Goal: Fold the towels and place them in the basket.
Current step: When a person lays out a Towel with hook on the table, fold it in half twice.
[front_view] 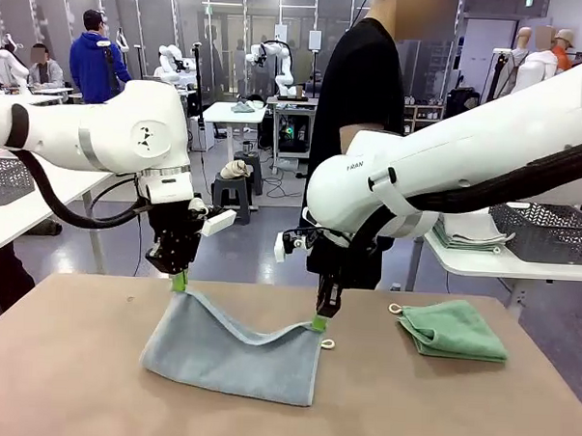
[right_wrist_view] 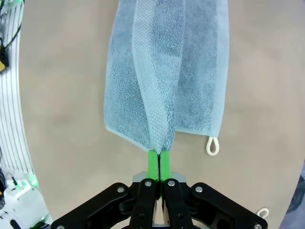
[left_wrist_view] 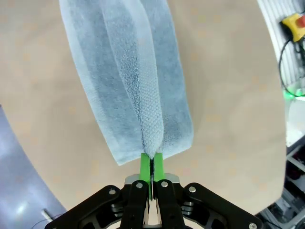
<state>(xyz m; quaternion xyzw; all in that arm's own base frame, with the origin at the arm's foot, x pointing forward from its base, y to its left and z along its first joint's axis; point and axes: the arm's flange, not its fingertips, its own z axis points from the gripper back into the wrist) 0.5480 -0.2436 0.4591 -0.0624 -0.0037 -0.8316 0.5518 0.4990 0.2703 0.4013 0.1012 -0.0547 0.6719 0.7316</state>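
Left hand (front_view: pixel 179 283): clenched on one upper corner of the blue-grey towel (front_view: pixel 232 355), at 10 o'clock of the cloth's middle in the front view. In the left wrist view the green pads (left_wrist_view: pixel 145 168) are seen pressed together, with the cloth's edge nipped between them.

Right hand (front_view: pixel 319 323): clenched on the opposite upper corner of the same towel, at 2 o'clock of the cloth's middle. In the right wrist view the pads are likewise seen closed flat on the hem.

Blue-grey towel: held up by both corners above the bench (front_view: pixel 71 382). The upper edge sags in a curve between the two hands. The lower part rests on the bench top near its centre. A doubled layer is seen in both wrist views.

Loop tag (front_view: pixel 327 344): white, hung from the towel's corner just beside the right hand, at 5 o'clock of it.

Green towel (front_view: pixel 452 329): folded, laid flat on the bench at 3 o'clock of the blue-grey towel, apart from it and from both hands.

Basket (front_view: pixel 546 232): dark mesh, set on a white side table (front_view: pixel 482 263) at 2 o'clock of the green towel, off the bench. Its contents cannot be told.

Person (front_view: pixel 360 86): black shirt, stood at the far side of the bench at 12 o'clock, partly hidden by the right arm.
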